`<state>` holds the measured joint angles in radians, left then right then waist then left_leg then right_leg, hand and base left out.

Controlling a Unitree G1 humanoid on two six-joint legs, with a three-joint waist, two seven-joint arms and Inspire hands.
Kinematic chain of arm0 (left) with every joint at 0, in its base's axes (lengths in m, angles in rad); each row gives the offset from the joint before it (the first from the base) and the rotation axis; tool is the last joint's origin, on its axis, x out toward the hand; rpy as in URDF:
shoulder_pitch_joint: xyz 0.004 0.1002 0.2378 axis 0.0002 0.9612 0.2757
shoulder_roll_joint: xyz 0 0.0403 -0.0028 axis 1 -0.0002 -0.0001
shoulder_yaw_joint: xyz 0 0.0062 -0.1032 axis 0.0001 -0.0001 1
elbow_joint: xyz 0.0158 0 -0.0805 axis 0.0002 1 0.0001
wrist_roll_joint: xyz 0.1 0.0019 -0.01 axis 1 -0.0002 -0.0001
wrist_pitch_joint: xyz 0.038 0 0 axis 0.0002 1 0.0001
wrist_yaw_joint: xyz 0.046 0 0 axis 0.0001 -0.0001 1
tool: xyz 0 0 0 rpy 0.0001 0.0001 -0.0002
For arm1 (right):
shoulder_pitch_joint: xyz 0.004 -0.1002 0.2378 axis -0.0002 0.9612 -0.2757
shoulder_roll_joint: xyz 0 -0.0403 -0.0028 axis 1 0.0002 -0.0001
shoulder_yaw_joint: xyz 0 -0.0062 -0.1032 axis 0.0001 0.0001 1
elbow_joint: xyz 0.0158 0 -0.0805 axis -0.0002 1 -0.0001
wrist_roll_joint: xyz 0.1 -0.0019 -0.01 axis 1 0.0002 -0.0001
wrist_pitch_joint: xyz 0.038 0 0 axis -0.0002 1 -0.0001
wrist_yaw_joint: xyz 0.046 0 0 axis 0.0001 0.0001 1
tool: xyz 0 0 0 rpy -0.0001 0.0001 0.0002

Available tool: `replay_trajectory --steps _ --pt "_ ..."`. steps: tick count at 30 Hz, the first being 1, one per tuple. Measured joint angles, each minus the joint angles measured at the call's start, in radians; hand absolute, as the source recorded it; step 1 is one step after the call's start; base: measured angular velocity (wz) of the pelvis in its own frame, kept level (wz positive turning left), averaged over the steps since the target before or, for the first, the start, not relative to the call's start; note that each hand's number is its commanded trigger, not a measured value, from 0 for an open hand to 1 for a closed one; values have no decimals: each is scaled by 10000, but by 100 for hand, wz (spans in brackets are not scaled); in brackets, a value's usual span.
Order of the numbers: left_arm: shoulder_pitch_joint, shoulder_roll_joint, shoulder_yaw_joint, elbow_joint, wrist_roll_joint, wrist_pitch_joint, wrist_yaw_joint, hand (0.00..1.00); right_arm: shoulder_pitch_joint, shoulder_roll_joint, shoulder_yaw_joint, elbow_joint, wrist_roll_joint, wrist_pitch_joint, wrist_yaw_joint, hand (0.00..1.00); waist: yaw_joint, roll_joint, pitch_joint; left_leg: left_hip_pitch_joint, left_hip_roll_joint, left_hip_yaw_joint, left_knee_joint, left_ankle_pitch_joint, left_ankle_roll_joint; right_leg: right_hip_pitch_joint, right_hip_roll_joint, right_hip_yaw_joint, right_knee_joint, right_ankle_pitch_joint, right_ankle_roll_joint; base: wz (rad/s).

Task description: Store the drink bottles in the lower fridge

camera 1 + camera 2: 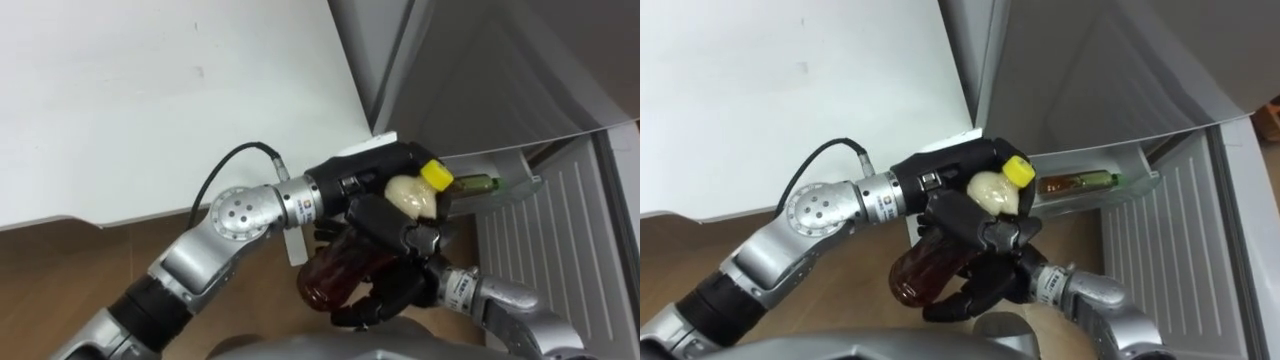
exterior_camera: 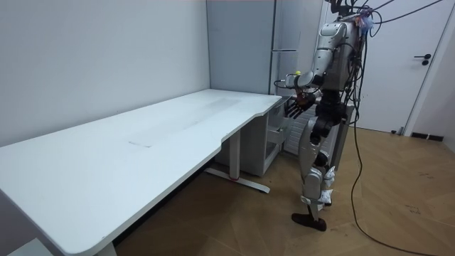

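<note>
**Left eye view.** The bottle (image 1: 335, 275) lies tilted in the lower middle of the frame, with its top toward the upper right. It has a round yellow cap, a pale cream shoulder and a smooth clear body of dark reddish-brown drink.

The left hand (image 1: 375, 165) is black and hard-shelled on a brushed-metal wrist and reaches in from the lower left. Its fingers are bent round the neck just under the cap. The right hand (image 1: 398, 232) rises from the lower right with its fingers open and spread beside the body.

A second bottle (image 1: 478, 183), slim and amber-green, lies on its side in a translucent door shelf (image 1: 525, 185) right of centre, just past the yellow cap. That makes two drinks in all, and the label on the lying one is too small to read.

A matte white desk (image 1: 150, 90) with a rounded corner fills the upper left. The flat grey fridge (image 1: 480, 70) takes the upper right, and a ribbed white panel (image 1: 560, 260) runs down the right edge.

**Right eye view.** It shows the same arrangement, with the left hand clasping the one bottle at centre, the right hand open beside it and the shelf drink to its right.

**Room view.** The robot stands upright at the far end of the long desk, before the tall fridge, with both hands raised at chest height. A wooden floor (image 2: 398, 206) lies below, and a white door (image 2: 398, 85) stands at the right.
</note>
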<state>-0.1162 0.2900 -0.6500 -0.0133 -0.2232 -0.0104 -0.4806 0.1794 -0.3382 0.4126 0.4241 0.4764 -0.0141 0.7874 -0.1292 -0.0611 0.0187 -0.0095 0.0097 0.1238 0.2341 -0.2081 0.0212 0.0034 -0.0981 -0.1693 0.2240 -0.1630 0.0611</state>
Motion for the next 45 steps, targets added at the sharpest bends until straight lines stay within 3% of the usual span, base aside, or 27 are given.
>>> replay_trajectory --steps 6,15,31,34,45 --pt "-1 -13 -104 0 5 0 -6 100 0 143 767 -27 1307 160 -41 0 37 1 -4 2 -3 -2 3 0 0 -4 1 -8 3 0 0 0" --pt "-16 -55 -144 2 431 -1 1 100 26 306 1183 -28 3072 376 55 0 -7 138 -56 -30 -12 -143 3 6 -5 32 -14 -235 -25 0 0 4" --pt "-15 -228 -745 5 2616 -6 800 100 11 149 1553 23 3063 381 127 0 23 166 19 55 -17 -127 -96 12 -12 60 -15 -262 -45 0 0 0" --pt "-15 -230 -779 6 2663 -6 841 100 11 136 1554 23 3063 383 126 100 15 164 20 36 -17 -105 -121 14 -13 3 -14 -257 -44 0 0 -2" --pt "-11 -306 -767 221 3024 -5 1042 100 12 238 1566 27 3097 383 -263 100 27 144 24 111 -16 -6 -117 15 -12 35 -25 -263 -49 0 0 -2"
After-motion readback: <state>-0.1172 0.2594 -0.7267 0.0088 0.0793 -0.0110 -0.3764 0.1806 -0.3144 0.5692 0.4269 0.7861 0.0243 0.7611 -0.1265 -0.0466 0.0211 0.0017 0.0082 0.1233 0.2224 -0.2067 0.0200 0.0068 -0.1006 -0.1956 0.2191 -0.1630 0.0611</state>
